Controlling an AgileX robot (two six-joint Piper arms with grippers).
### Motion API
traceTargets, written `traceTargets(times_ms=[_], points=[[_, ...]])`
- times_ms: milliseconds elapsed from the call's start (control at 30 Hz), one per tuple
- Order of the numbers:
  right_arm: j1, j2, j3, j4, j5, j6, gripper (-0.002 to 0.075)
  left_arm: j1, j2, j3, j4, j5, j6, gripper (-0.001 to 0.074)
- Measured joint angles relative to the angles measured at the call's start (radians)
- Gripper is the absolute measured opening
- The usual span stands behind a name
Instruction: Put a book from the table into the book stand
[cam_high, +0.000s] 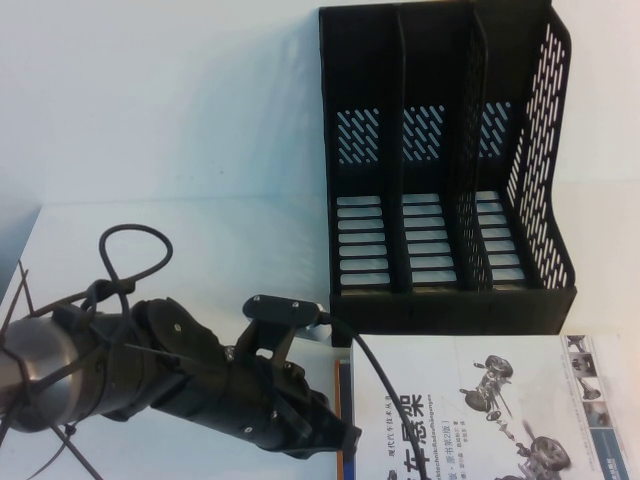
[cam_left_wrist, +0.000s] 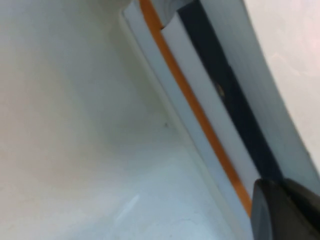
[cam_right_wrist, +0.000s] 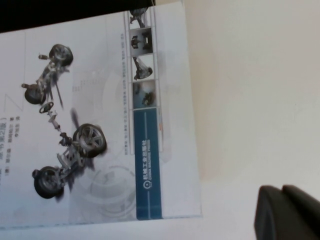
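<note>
The white book (cam_high: 470, 385) with black characters and grey suspension pictures lies flat at the table's front right, just in front of the black book stand (cam_high: 440, 160). The stand's three compartments are empty. My left gripper (cam_high: 340, 437) sits low at the book's left edge, fingers together, with nothing seen between them. The left wrist view shows it (cam_left_wrist: 285, 210) against the stacked book edges. My right gripper (cam_right_wrist: 287, 212) is out of the high view. It is shut over bare table beside the book's (cam_right_wrist: 90, 75) blue-strip edge.
A dark navy book with an orange stripe (cam_left_wrist: 200, 115) lies under the white book, its edge showing at the left (cam_high: 343, 390). The white table (cam_high: 180, 130) stretches to the left of the stand. The left arm's cable loops over the book's corner.
</note>
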Motion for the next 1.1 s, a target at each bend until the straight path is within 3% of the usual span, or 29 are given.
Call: traceTargets(times_ms=[533, 1100], points=[[0.000, 0.001, 0.000, -0.006, -0.008, 0.001, -0.0002, -0.001, -0.004, -0.023, 0.071, 0.049, -0.040, -0.0003], [0.000, 0.001, 0.000, -0.006, -0.008, 0.001, -0.0002, -0.078, -0.004, -0.033, 0.072, 0.005, -0.042, -0.0004]])
